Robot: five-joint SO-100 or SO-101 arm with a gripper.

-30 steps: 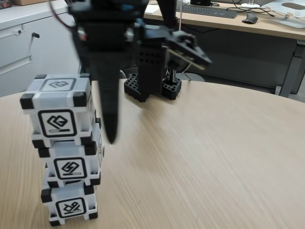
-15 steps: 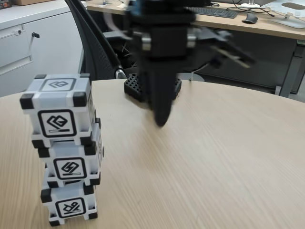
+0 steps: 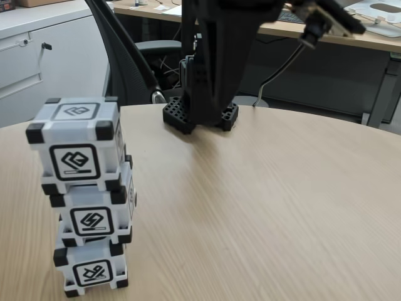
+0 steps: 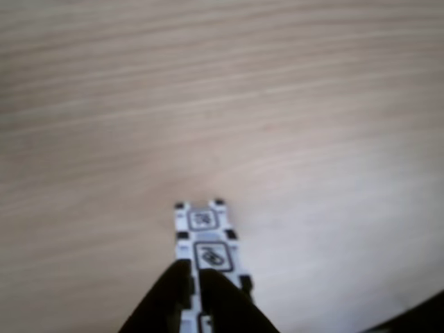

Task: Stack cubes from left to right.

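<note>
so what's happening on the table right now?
Three cubes stand in one stack at the left of the wooden table in the fixed view, with the top cube sitting slightly offset from the middle cube and bottom cube. The arm is raised near its base, clear of the stack and holding nothing visible. In the other view the tool frames the stack from afar.

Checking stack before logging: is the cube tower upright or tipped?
Upright. The cube tower stands three high on the table, each cube slightly offset from the one below.
</note>
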